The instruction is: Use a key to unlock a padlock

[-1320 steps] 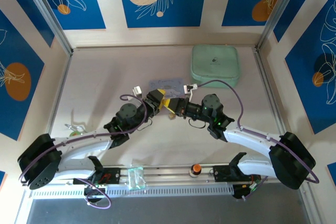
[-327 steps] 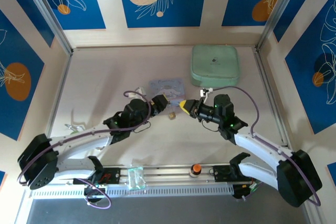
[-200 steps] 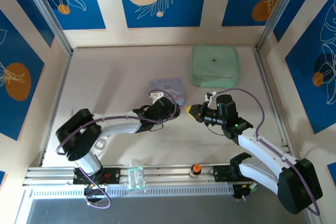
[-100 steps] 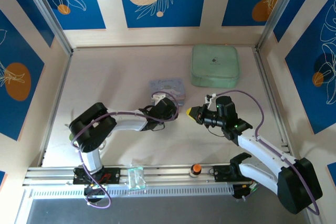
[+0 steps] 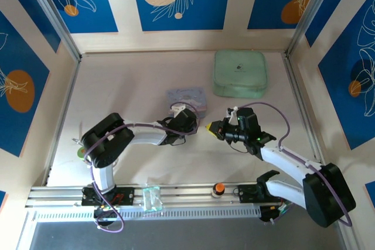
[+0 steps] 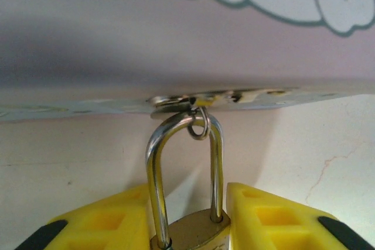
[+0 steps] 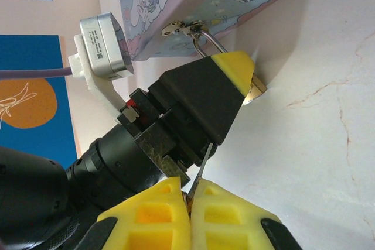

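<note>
Since 2 seconds ago our left arm (image 5: 140, 134) has folded in behind its gripper. The left gripper (image 6: 187, 206) has its 2 yellow pads pressed on either side of the padlock (image 6: 190, 235), a brass body whose silver shackle (image 6: 153, 162) rises ahead to a small ring (image 6: 198, 128) on the latch (image 6: 176, 100) of the tin (image 6: 176, 45). Beside it, our right gripper (image 7: 188, 194) is clamped on the thin blade of the key (image 7: 200, 165). We see the tin closed, so its contents are hidden, and the padlock's base is cut off.

Since earlier, left gripper (image 5: 194, 127) swung in to the tin (image 5: 186, 95) front edge, jaws narrowed onto padlock (image 6: 190, 235) body. The right gripper (image 5: 209, 127) edged slightly closer.
</note>
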Robot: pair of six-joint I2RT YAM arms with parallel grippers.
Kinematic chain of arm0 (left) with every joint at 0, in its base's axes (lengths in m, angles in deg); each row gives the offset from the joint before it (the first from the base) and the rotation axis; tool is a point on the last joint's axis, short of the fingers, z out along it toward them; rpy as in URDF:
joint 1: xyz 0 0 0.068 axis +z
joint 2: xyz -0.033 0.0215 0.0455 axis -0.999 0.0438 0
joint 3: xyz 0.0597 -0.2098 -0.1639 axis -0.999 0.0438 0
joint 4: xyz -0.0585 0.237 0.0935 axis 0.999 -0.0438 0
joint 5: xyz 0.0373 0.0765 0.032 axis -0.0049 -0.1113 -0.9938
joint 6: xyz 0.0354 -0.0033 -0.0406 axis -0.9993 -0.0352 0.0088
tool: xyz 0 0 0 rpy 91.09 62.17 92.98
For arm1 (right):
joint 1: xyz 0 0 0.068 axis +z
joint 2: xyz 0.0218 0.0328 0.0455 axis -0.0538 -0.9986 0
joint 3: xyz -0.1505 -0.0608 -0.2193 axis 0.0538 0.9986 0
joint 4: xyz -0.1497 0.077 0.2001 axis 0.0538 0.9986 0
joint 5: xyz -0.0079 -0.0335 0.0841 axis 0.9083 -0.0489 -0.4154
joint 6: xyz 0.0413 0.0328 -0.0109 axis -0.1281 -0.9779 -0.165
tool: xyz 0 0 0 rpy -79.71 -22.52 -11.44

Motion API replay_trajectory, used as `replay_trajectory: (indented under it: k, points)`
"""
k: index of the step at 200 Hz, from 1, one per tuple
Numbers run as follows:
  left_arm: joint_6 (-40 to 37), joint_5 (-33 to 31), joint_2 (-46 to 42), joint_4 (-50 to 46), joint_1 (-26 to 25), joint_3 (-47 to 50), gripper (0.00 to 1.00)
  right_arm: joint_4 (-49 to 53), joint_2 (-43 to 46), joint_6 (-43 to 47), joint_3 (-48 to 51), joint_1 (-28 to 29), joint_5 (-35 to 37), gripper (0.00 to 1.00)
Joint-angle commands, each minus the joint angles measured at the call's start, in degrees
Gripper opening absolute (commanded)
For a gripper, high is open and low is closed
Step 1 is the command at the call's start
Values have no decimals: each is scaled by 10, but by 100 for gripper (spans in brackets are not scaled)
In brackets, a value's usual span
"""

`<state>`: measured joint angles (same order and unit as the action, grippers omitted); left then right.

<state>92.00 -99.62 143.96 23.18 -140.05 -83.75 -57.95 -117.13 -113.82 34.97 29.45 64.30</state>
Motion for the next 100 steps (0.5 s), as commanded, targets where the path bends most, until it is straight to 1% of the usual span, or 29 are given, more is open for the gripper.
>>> replay_trajectory:
  k: [1, 6, 31, 35, 42, 70, 83, 100]
  points:
    - [8, 8, 5, 1, -5, -1, 29, -29, -17, -5, 15, 9, 7, 0]
    - [9, 10, 4, 4, -4, 0, 27, -40, -23, -9, 18, 9, 9, 0]
    - [13, 13, 0, 12, -4, 5, 24, -85, -57, -25, 30, 8, 11, 0]
    - [13, 13, -1, 14, -4, 6, 21, -90, -63, -26, 31, 9, 11, 0]
    - [13, 13, -4, 18, -4, 8, 19, -96, -72, -26, 31, 9, 12, 0]
    - [10, 14, -8, 31, -3, 17, 14, -125, -107, -27, 34, 8, 11, 0]
    - [13, 14, -11, 36, -3, 22, 8, -132, -118, -25, 33, 8, 9, 0]
    - [27, 23, -20, 41, 1, 31, 7, -146, -127, -21, 35, 8, 8, 0]
